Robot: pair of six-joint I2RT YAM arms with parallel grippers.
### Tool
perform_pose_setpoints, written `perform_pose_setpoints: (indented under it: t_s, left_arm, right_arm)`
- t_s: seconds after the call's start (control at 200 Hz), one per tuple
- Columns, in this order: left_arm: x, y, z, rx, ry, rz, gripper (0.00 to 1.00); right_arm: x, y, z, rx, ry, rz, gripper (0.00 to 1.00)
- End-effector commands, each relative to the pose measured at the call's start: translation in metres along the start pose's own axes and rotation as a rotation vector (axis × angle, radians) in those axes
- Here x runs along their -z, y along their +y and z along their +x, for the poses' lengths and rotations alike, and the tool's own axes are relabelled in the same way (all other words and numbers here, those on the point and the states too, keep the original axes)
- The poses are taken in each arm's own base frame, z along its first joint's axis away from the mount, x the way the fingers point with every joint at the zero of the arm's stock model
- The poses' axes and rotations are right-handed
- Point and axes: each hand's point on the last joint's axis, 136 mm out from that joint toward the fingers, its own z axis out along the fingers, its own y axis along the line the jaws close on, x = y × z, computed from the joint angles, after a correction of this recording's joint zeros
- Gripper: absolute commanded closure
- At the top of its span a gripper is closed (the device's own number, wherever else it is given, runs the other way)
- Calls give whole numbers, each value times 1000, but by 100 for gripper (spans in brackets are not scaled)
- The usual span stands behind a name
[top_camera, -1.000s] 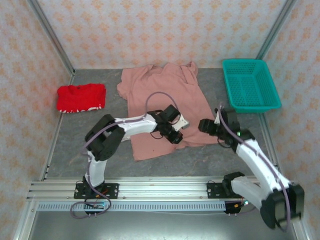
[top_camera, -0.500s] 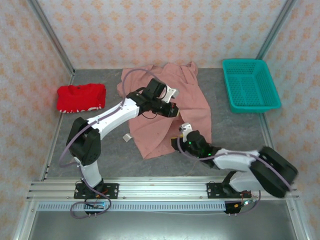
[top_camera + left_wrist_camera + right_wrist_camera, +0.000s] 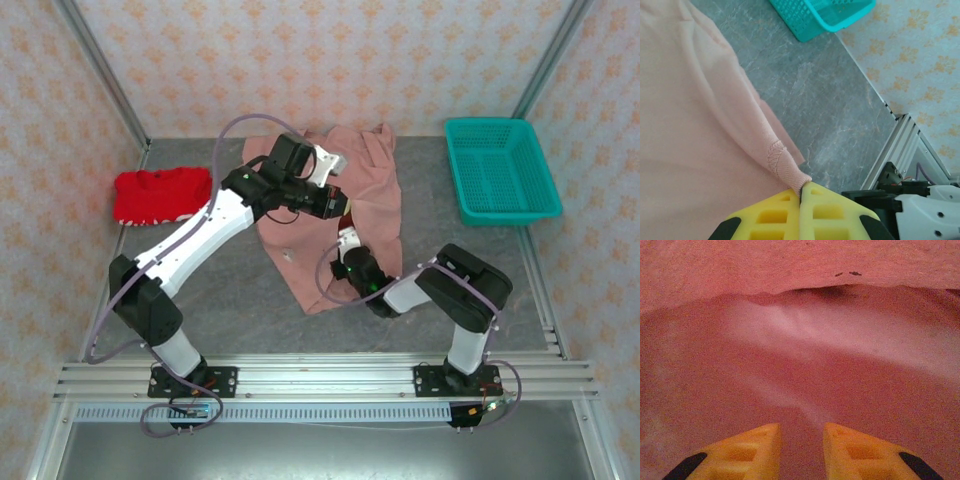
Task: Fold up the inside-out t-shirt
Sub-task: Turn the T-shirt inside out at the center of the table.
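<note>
The inside-out t-shirt (image 3: 375, 195) is salmon-pink and spread over the middle of the table, from the back edge to near the front. My left gripper (image 3: 801, 189) is shut on a ribbed, stitched edge of the shirt (image 3: 700, 125) and holds it lifted above the grey table. In the top view that gripper (image 3: 338, 205) hangs over the shirt's middle. My right arm (image 3: 375, 285) reaches in low from the front, its head under the raised cloth. In the right wrist view the right gripper (image 3: 801, 432) stands open with a narrow gap, pink shirt cloth (image 3: 800, 340) all around it.
A teal basket (image 3: 500, 180) stands at the back right and also shows in the left wrist view (image 3: 825, 15). A bright red garment (image 3: 160, 195) lies at the back left. Patterned walls close in three sides; the rail (image 3: 320, 378) runs along the front.
The left gripper has carried the shirt's edge up and toward the back left. The right arm has swung left under the lifted cloth, and its jaws have narrowed.
</note>
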Motion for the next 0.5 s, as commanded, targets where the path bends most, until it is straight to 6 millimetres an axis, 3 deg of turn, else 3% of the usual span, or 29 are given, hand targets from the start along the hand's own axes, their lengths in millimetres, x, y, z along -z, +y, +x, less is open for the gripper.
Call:
perform_pose_setpoints:
  t_s: [0.0, 0.175, 0.315, 0.4, 0.495]
  left_arm:
    - [25, -14, 0, -24, -19, 12, 100]
    - [44, -15, 11, -109, -41, -19, 100]
    - [51, -8, 15, -158, -44, -69, 100]
    - [51, -13, 12, -166, -56, -47, 100]
    - [52, -33, 4, -168, -85, 33, 100]
  right_arm:
    - [-13, -24, -12, -42, -21, 56, 72]
    - [-25, -38, -36, -155, -53, -42, 72]
    - [-26, -24, -43, -143, -3, -245, 70]
    - [-28, -22, -40, -120, 35, -251, 68]
    - [-41, -38, -45, -156, 30, -109, 64]
